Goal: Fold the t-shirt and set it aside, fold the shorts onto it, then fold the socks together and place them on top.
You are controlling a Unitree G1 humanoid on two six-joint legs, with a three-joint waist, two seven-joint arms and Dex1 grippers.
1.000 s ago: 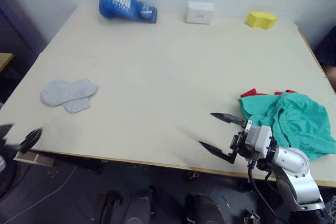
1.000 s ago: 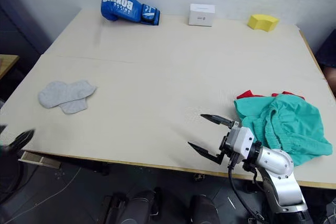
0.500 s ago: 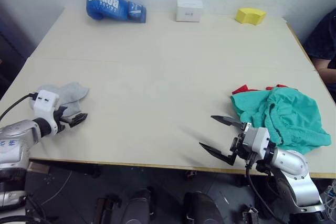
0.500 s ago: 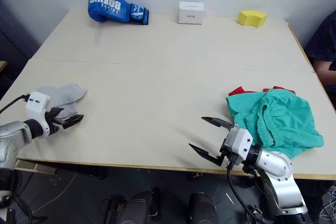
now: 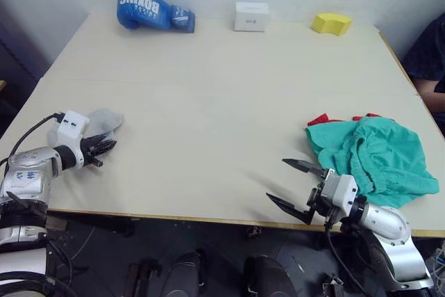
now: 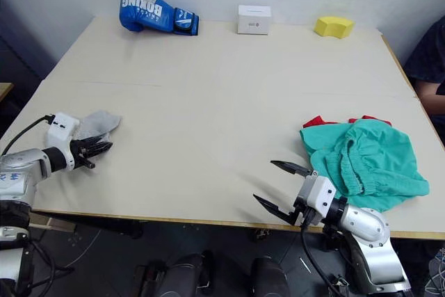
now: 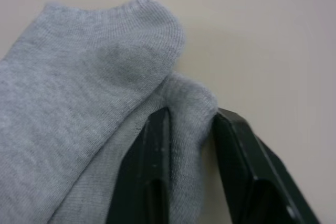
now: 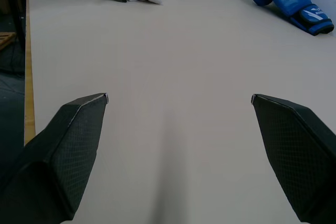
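**At the left edge: socks pinched, last step under way**

On the table's point(image 5: 208, 102) left side, your left gripper point(image 7: 191, 121) has its fingers closed on a fold of the grey socks point(image 5: 104, 119). Further right, the right gripper point(image 6: 281, 189) hangs spread wide and empty near the front edge. Just beyond it, the teal shorts point(image 6: 365, 161) lie bunched over the red t-shirt point(image 6: 316, 121), both apparently set aside. You seem to be on the socks step; next, fold them together and carry them across onto the shorts.

Left end effector point(image 7: 189, 121) pinched closed; right end effector point(image 5: 290, 185) spread.
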